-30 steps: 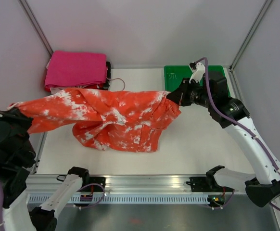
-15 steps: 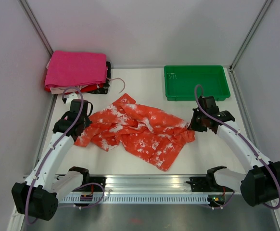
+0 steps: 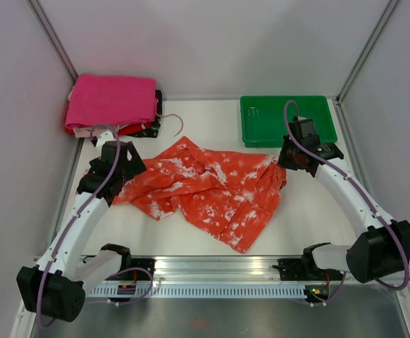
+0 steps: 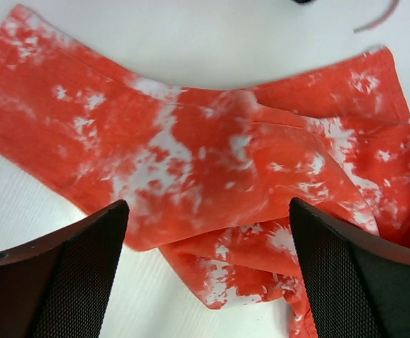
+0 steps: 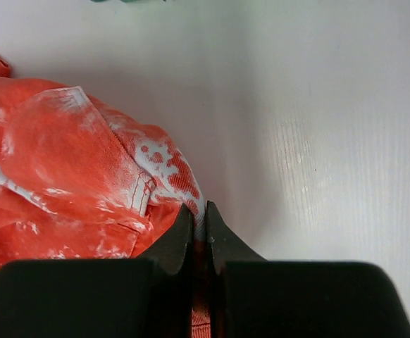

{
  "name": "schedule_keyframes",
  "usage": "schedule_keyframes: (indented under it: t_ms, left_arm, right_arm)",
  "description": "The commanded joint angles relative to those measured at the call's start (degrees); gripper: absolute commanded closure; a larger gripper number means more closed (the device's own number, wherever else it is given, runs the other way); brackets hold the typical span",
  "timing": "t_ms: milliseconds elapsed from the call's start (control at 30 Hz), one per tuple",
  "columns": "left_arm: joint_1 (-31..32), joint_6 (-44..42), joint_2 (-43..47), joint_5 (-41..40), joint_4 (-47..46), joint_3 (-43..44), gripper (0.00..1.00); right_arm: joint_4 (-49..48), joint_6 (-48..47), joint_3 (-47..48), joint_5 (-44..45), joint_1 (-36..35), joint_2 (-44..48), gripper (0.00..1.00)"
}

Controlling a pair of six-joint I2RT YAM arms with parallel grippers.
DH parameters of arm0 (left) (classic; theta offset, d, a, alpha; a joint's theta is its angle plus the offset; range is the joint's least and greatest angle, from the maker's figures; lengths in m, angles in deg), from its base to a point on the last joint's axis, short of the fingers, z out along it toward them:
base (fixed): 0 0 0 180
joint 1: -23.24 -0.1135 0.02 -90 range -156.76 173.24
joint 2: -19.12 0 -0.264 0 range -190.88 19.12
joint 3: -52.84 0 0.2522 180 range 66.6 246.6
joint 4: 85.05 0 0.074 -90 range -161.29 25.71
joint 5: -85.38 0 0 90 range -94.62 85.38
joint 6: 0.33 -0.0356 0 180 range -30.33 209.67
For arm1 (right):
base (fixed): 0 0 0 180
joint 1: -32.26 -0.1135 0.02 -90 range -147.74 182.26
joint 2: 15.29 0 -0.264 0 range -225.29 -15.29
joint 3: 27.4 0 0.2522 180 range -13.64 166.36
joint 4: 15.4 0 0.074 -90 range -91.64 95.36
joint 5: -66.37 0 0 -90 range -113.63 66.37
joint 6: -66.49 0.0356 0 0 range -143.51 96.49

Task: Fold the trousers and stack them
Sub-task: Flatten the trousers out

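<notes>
The orange and white tie-dye trousers (image 3: 205,193) lie crumpled across the middle of the table. My left gripper (image 3: 115,174) hovers over their left end, jaws wide open with nothing between them; the left wrist view shows the cloth (image 4: 212,162) lying flat below the open gripper (image 4: 208,246). At the trousers' right edge, my right gripper (image 3: 289,160) is shut on a fold of the cloth. In the right wrist view the fabric (image 5: 85,176) runs into the closed gripper (image 5: 199,218).
A stack of folded clothes topped by a pink piece (image 3: 112,102) sits at the back left. A green tray (image 3: 286,120) stands at the back right, just behind the right gripper. A thin cable (image 3: 173,123) lies beside the stack.
The trousers went from held stretched in the air to lying on the table. The left gripper has let go and opened. The right gripper has lowered its edge.
</notes>
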Motion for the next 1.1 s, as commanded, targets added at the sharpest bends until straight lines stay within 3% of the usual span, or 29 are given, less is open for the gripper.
schedule_keyframes:
  t_ms: [0,67,167,333,533,600,900,1067]
  left_arm:
    - [-0.32,6.15,3.46,-7.29,4.89,1.78,0.0]
    - [-1.11,8.97,3.02,-9.87,7.62,1.34,0.0]
    - [-5.92,13.2,0.14,-5.94,7.02,0.55,0.0]
    - [-14.02,14.35,-6.81,13.31,-2.82,-0.34,0.0]
    - [-12.98,8.74,-16.13,25.27,-10.73,6.86,0.0]
    - [-9.56,5.66,-19.63,25.45,-11.01,9.76,0.0]
    - [-6.74,3.19,-31.16,21.59,-13.12,10.38,0.01]
    - [-6.74,3.62,-35.21,14.66,-11.71,11.88,0.11]
  right_arm:
    - [-0.79,-1.56,4.74,3.08,0.7,0.74,1.0]
    - [-1.23,-1.56,3.08,1.42,0.7,2.58,1.0]
    - [-1.94,-1.21,-0.95,-0.96,0.7,5.39,1.0]
    - [-3.08,-0.86,-8.6,-7.72,0.7,10.31,1.0]
    - [-3.17,-0.86,-12.92,-9.05,0.7,12.96,1.0]
    - [-3.61,-0.34,-13.36,-9.75,0.7,12.78,1.0]
    - [-5.02,-0.24,-14.24,-10.72,0.7,11.46,1.0]
    - [-4.14,-1.29,-13.01,-10.11,0.7,10.94,1.0]
